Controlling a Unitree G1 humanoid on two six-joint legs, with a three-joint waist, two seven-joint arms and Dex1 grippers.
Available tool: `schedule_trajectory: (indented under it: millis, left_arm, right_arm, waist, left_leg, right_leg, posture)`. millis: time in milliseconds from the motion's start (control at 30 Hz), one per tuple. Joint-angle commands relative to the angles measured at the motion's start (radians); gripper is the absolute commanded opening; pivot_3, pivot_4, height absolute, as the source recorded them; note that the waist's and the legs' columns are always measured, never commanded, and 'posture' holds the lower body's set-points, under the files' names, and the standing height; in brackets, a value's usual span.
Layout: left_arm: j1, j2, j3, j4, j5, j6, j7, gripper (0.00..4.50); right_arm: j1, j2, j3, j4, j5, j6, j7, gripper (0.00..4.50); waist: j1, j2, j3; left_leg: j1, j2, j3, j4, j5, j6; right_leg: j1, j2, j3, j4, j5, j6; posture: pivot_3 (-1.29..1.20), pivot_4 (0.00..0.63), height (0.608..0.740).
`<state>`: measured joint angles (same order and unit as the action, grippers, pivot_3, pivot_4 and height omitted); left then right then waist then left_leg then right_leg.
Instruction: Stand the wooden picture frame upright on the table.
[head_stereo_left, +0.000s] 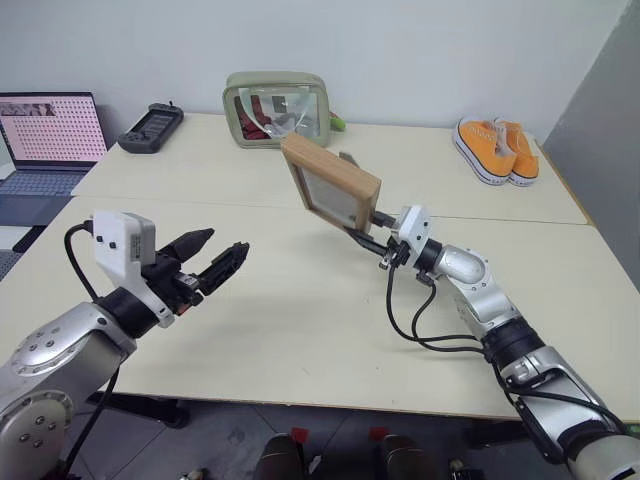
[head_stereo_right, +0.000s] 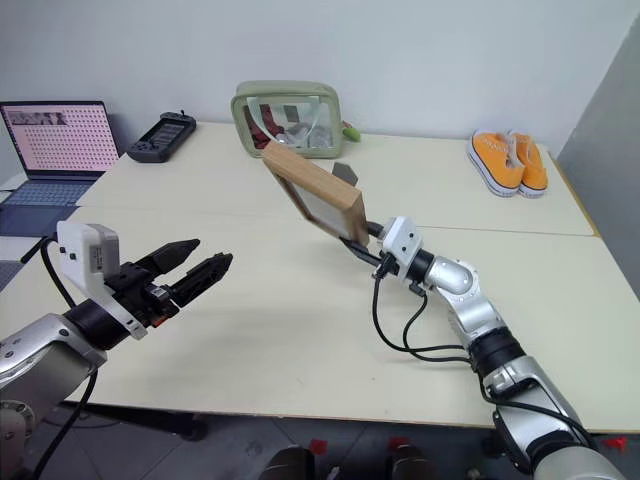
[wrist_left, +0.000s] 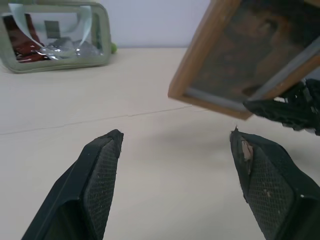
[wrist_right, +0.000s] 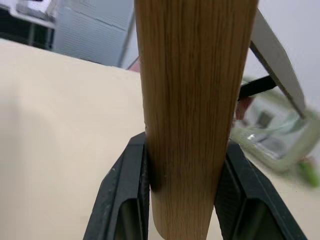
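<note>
My right hand (head_stereo_left: 368, 232) is clamped on the wooden picture frame (head_stereo_left: 331, 182), its two fingers (wrist_right: 129, 190) pressed against opposite faces of the frame's light-wood edge. The frame hangs tilted in the air above the middle of the surface (head_stereo_left: 300, 320), clear of the cream top, its glazed face turned toward my left side and its prop leg sticking out behind. My left hand (head_stereo_left: 218, 254) hovers over the near left part of the surface, spread wide and holding nothing, pointing across toward the frame but well apart from it. Along the far side lie a green see-through pouch (head_stereo_left: 277, 108), a dark handheld device (head_stereo_left: 151, 127), an open laptop (head_stereo_left: 45, 140) and a pair of orange shoes (head_stereo_left: 497, 149).
</note>
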<state>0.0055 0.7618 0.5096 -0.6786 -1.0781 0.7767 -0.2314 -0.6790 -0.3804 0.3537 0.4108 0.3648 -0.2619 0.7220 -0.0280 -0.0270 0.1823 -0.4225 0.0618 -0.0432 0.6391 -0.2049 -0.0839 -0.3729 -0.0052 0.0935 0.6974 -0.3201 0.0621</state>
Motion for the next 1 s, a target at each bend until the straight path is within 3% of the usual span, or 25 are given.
schedule_trajectory:
  millis: [33, 533, 1000]
  left_arm:
    - [0.027, 0.021, 0.048, -0.046, -0.004, -0.015, -0.021, 3.64]
    - [0.138, 0.103, 0.150, -0.031, -0.036, 0.010, -0.124, 3.64]
    - [0.138, 0.125, 0.179, -0.037, -0.076, 0.026, -0.111, 3.64]
  right_arm:
    - [0.054, 0.013, -0.040, -0.115, 0.072, 0.094, 0.115, 1.35]
    - [0.109, 0.167, -0.114, -0.078, 0.132, 0.415, 0.257, 1.35]
    - [0.097, 0.208, -0.147, 0.046, 0.049, 0.425, 0.271, 1.35]
  waist:
    - [-0.002, 0.000, 0.000]
    - [-0.008, 0.001, 0.001]
    - [-0.008, 0.001, 0.001]
  left_leg:
    - [0.000, 0.000, 0.000, 0.000, 0.000, 0.000]
    - [0.005, 0.003, 0.003, -0.010, 0.000, 0.000]
    - [0.005, 0.003, 0.004, -0.010, 0.000, 0.000]
  right_leg:
    - [0.000, 0.000, 0.000, 0.000, 0.000, 0.000]
    - [-0.002, 0.003, 0.002, 0.000, -0.002, -0.004]
    - [-0.002, 0.003, 0.003, -0.001, -0.003, -0.004]
  posture:
    - [0.00, 0.150, 0.740]
    - [0.00, 0.150, 0.740]
    - [0.00, 0.150, 0.740]
